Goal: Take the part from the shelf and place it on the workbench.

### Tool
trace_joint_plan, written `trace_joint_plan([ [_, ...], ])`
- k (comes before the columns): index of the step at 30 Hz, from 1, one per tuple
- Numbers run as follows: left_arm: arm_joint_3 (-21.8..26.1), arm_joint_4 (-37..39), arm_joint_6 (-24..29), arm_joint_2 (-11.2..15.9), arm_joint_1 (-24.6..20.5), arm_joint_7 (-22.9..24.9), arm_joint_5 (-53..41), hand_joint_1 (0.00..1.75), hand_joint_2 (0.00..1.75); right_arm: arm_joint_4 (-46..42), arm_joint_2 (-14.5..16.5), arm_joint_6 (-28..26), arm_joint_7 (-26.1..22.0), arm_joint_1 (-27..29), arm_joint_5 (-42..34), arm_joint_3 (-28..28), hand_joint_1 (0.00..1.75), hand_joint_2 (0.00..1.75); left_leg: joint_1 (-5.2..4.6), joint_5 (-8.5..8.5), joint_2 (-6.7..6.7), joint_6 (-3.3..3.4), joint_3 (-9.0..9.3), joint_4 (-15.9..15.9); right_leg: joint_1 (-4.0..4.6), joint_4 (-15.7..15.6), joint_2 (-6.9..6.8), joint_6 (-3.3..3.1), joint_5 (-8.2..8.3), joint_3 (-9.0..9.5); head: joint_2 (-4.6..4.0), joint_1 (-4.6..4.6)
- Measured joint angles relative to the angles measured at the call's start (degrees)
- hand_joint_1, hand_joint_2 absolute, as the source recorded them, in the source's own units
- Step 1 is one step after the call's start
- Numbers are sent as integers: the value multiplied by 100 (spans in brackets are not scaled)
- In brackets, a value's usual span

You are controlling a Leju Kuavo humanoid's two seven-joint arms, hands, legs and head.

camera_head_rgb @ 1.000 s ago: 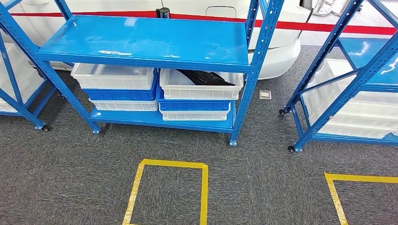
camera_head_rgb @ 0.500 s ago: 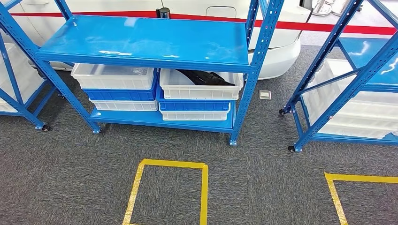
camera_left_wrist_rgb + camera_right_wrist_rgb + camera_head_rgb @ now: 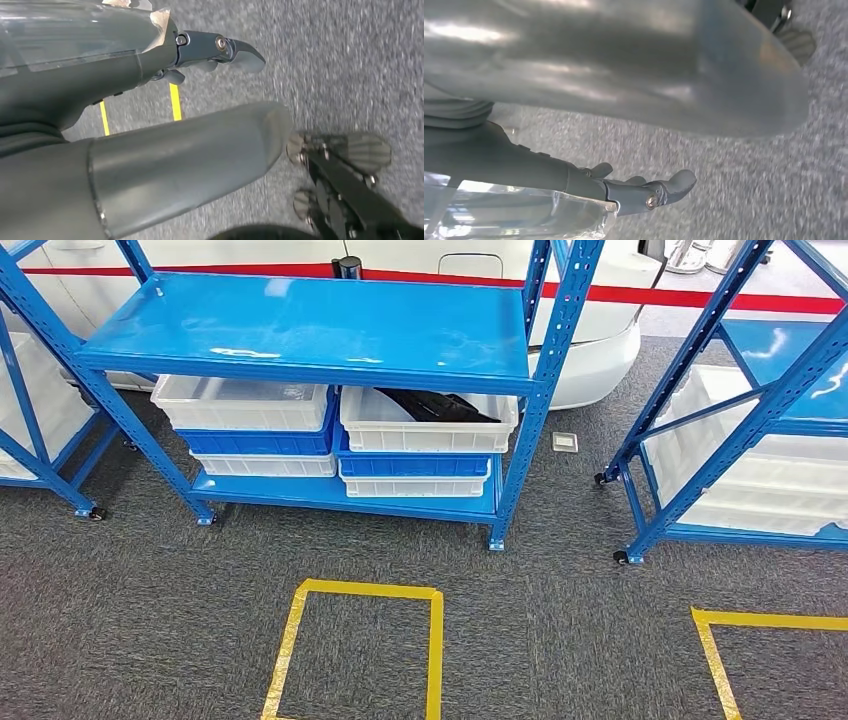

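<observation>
In the head view the part [image 3: 435, 404], black and long, lay in the upper white bin [image 3: 428, 432] under the blue shelf [image 3: 310, 325]. To do the approach well, the robot should come close first, then reach low under the shelf board.

In the left wrist view the left hand [image 3: 165, 115] hung over carpet, far from the part, fingers apart, holding nothing.

In the right wrist view the right hand [image 3: 634, 125] was the same, spread and empty.

Middle shelf unit [image 3: 310, 335] stands straight ahead on carpet [image 3: 150, 620], another rack [image 3: 30, 390] to its left, a third rack [image 3: 760, 410] to its right. On its lower level sit two stacks of bins side by side; part [image 3: 435, 405] lies in top right bin [image 3: 425, 430], left top bin [image 3: 240, 405] beside it. Tape square [image 3: 360, 645] on floor before the unit, second tape outline [image 3: 770, 650] further right. Vehicle body [image 3: 600, 330] behind the shelves.
</observation>
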Motion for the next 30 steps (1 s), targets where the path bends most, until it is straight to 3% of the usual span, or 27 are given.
trace_joint_plan([
  [11,-228,-52,-153,58,44,-32,186,0,0,-74,-59,152,-56,59,-249,340,0,0,0,0,0,0,0,0,0,0,0,0,0,0,0,0],
  [30,-230,-60,-153,64,57,-34,186,0,0,-79,-66,152,-56,63,-249,388,0,0,0,0,0,0,-1,0,0,0,0,0,0,0,0,0],
])
